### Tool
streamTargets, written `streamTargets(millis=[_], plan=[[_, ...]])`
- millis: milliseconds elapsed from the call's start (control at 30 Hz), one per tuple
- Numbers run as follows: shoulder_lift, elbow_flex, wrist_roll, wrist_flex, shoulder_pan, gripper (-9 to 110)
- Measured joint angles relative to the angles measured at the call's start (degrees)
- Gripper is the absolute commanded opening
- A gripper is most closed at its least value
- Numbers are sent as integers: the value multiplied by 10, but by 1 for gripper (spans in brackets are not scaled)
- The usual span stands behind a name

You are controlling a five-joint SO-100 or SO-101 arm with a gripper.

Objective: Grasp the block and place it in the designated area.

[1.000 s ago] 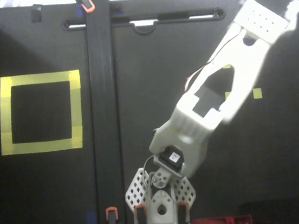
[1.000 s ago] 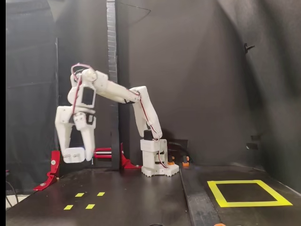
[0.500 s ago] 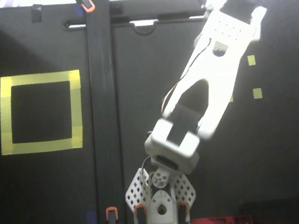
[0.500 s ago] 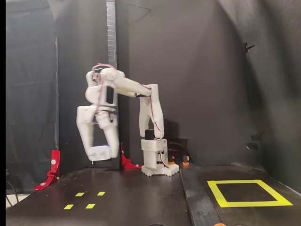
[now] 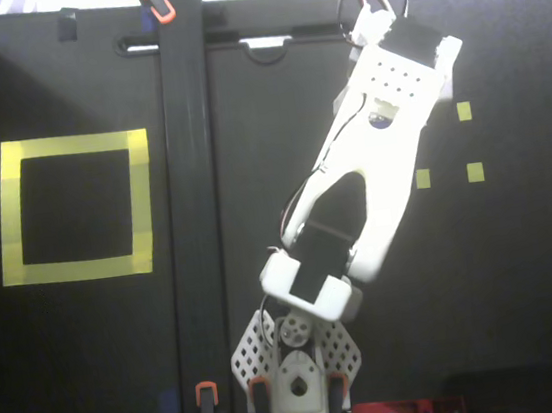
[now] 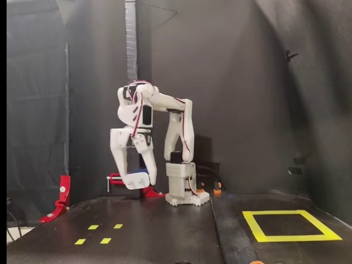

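One white arm (image 6: 159, 143) is standing on the black table (image 6: 165, 236), reaching out from its base (image 6: 187, 198) with the gripper (image 6: 136, 180) hanging well above the tabletop. In the side-on fixed view the gripper is pinching a small white block (image 6: 137, 180) between its fingers, closed on it, and the block is being held in the air off to the left of the base. In the fixed view from above, the arm's body is covering the gripper and the block, so neither can be made out there. The yellow tape square (image 5: 73, 207) is lying flat on the table, far to the left of the arm in that view and to the right of the base in the side-on view (image 6: 290, 225), well apart from the block. Some tiny yellow marks (image 6: 99, 234) are sitting on the table below the gripper.
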Motion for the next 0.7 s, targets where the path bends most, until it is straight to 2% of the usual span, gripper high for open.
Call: streamTargets(millis=[200,700], plan=[[0,0,37,1,-35,21],[-46,-3,287,-33,-311,21]])
